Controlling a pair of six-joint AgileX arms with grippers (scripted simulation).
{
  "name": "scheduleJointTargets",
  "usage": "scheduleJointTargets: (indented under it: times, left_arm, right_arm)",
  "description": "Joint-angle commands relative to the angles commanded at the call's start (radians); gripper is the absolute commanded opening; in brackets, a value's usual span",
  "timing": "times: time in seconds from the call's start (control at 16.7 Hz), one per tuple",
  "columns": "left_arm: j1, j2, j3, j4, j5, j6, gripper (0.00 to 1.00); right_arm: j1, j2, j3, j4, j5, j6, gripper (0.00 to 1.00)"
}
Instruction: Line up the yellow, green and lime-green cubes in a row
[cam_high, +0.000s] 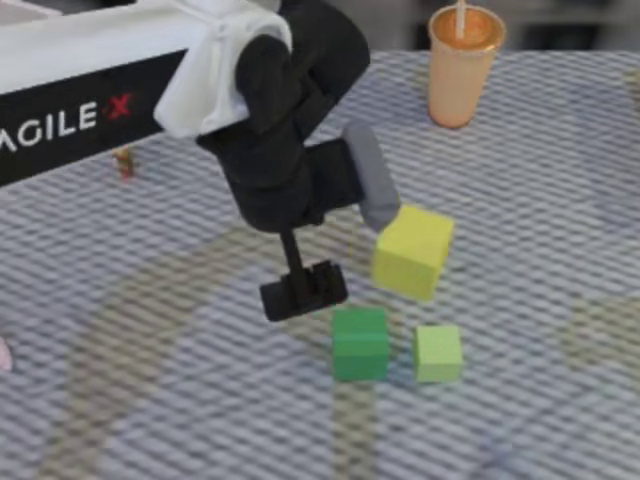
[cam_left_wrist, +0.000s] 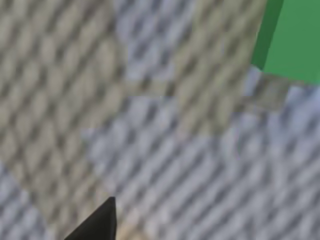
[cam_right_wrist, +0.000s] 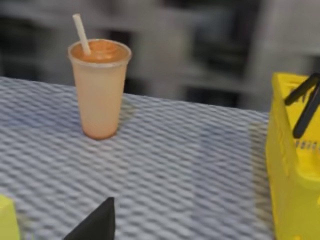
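A blue-grey woven tabletop (cam_high: 520, 170) carries the yellow cube (cam_high: 412, 251) behind the green cube (cam_high: 360, 343) and lime-green cube (cam_high: 438, 352), side by side, while the left claw (cam_high: 303, 290) hovers nearby, seemingly pinched narrow and empty.

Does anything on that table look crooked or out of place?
The yellow cube is out of line: it sits farther back than the green cube and lime cube, which are side by side, and it is turned at an angle to them. The orange drink stands upright, unspilled.
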Motion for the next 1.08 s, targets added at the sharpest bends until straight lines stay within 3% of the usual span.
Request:
scheduleJointTargets:
  times: [0.66, 1.08]
  left_arm:
    - [0.433, -1.112, -0.908, 0.538, -0.019, -0.374, 1.00]
    - [0.624, -1.666, -1.363, 0.857, -0.012, -0.580, 1.00]
  right_arm:
    - [0.247, 1.258, 1.049, -0.670, 0.005, -0.306, 1.00]
    - [0.384, 1.884, 1.604, -1.016, 0.004, -0.471, 1.00]
